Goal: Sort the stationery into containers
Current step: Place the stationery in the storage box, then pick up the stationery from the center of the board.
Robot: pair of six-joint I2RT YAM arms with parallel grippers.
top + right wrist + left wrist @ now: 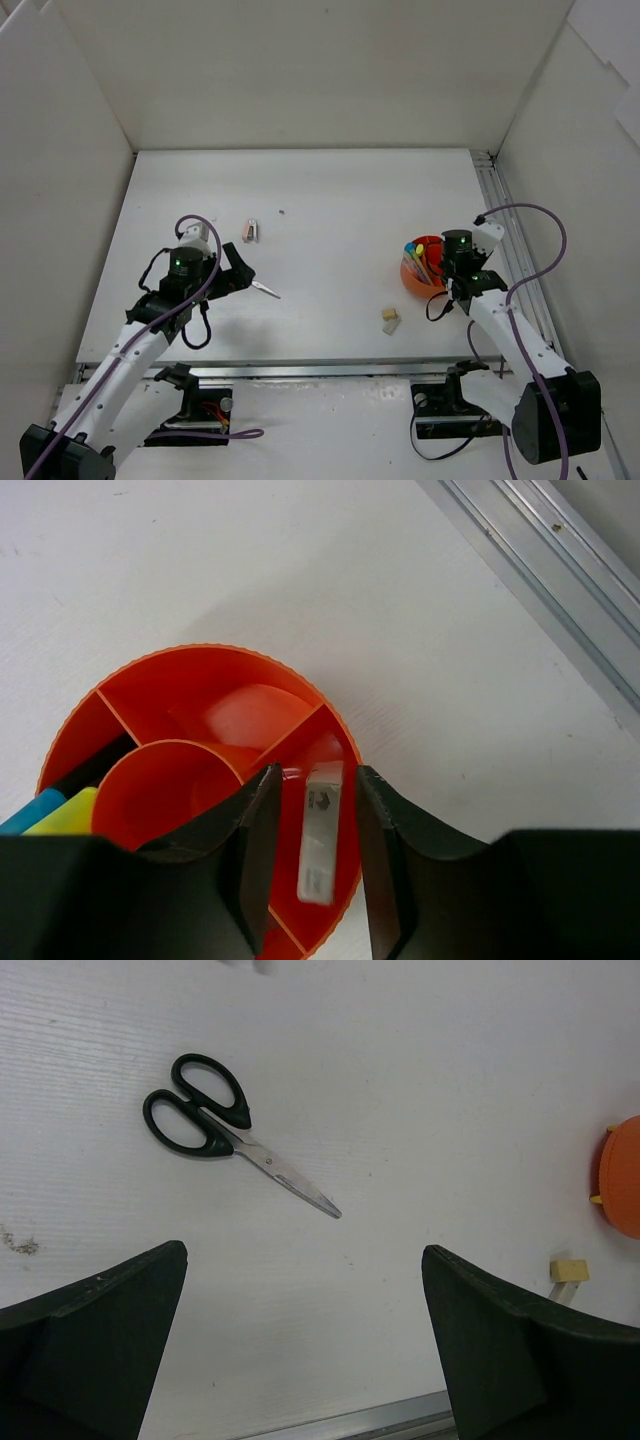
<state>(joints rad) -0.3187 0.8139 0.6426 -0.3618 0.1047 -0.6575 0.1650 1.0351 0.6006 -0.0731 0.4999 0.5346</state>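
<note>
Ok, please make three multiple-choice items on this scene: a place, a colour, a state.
1. Where do the scissors lie? A) on the table B) inside a drawer C) on a shelf
2. Their handles are: A) red B) black C) yellow
3. The left gripper is: A) shut on a pen B) shut, holding nothing C) open
Key: 1 A, they lie flat on the white surface; 2 B, both loops are black; 3 C, its jaws stand wide apart.

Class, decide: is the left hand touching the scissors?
Apart. The left wrist view shows bare table between the scissors and the wide-open left hand.
</note>
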